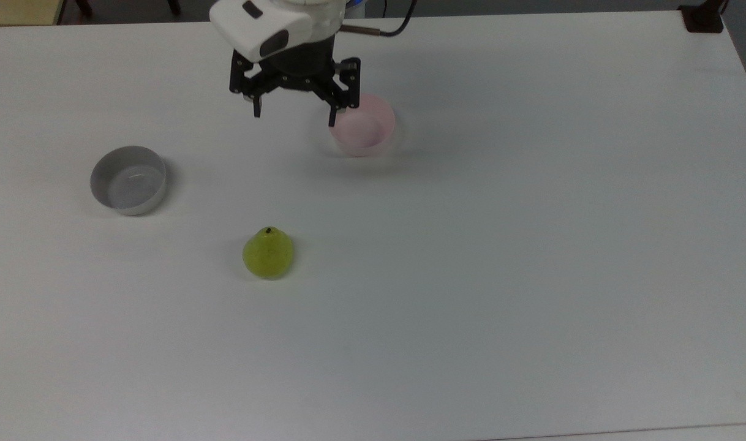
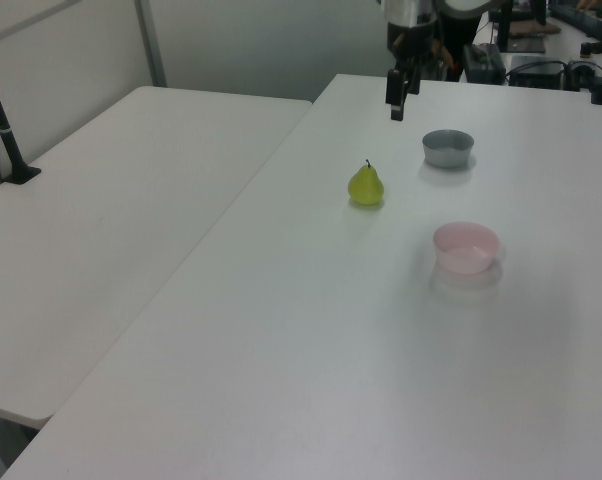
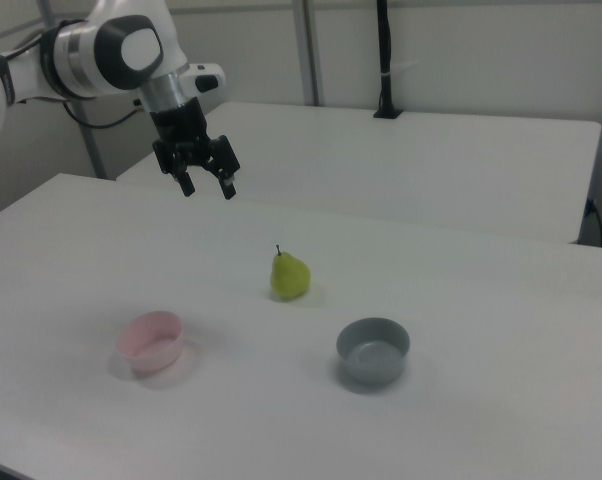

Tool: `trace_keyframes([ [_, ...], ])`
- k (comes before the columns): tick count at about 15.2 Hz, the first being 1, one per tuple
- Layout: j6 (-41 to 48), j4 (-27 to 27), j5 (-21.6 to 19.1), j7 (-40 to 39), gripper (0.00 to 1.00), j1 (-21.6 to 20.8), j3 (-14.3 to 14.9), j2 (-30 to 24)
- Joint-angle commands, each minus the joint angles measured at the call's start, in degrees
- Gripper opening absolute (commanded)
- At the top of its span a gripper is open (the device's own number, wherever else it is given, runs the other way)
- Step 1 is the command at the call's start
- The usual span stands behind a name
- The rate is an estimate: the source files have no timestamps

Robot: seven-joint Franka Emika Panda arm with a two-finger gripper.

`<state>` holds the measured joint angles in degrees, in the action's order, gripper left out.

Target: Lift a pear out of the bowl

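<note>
The yellow-green pear [image 1: 268, 252] [image 2: 366, 185] [image 3: 290, 275] stands upright on the white table, stem up, outside both bowls. The pale pink bowl [image 1: 362, 124] [image 2: 466, 247] [image 3: 151, 339] sits empty, apart from the pear. My gripper [image 1: 296, 113] [image 2: 396, 100] [image 3: 209, 188] hangs open and empty high above the table, far from the pear. In the top view its right fingertip overlaps the pink bowl's left rim.
A grey bowl [image 1: 128, 179] [image 2: 448, 147] [image 3: 373, 350], also empty, rests at the top view's left. A second white table [image 2: 111, 210] adjoins in the left view, with a black post [image 2: 1, 110] on it. Wide bare tabletop [image 1: 501, 275] surrounds the pear.
</note>
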<state>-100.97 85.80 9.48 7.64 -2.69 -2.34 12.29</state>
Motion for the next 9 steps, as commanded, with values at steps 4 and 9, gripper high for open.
trace_keyframes([
  [4,4.46,3.75,-4.82,1.15,1.00,-0.13,0.85,-5.78],
  [9,4.46,7.00,-5.09,1.15,1.00,-0.21,1.02,-9.21],
])
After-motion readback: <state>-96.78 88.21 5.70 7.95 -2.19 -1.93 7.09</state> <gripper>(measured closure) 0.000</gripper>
